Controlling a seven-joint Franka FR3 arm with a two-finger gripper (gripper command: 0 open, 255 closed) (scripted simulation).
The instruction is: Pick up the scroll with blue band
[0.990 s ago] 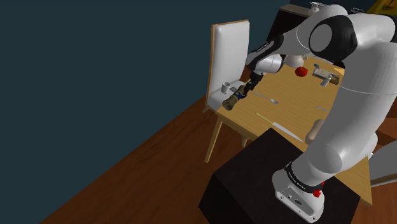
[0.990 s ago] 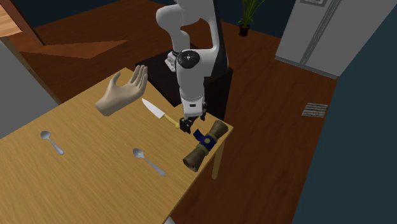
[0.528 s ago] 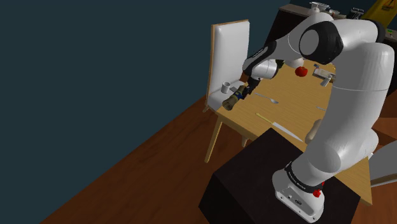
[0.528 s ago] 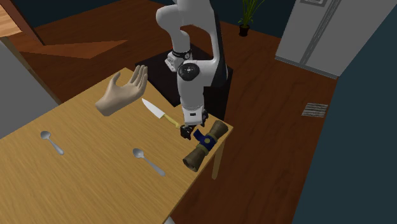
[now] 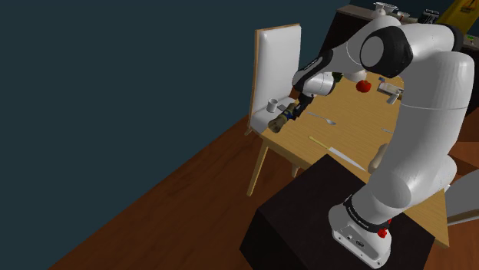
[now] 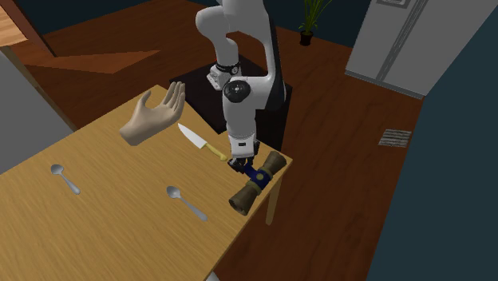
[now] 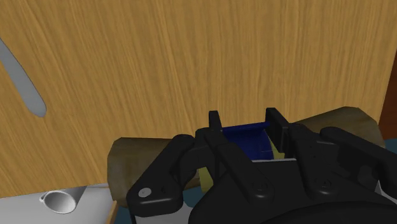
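The scroll (image 6: 254,185) lies along the table (image 6: 120,223) edge (right at the corner), claw (image 7: 245,129) closed in on its blue band; bare floor (image 6: 343,199) at its 3 o'clock, knife (image 6: 195,140) at 10.

**Three cameras sharing one table corner**

The shoulder camera is sitting beside and a little behind the stand (image 5: 299,222). It is looking down from a moderate distance over the wooden table (image 5: 361,126), with a dark wall (image 5: 115,92) taking up its left side. The second exterior camera is standing high across the table and facing back toward the arm (image 6: 239,104) and the stand. The wrist camera is hanging very close above the tabletop, looking along the gripper (image 7: 245,121). All three are taking in the table corner where the scroll (image 6: 243,198) is lying.
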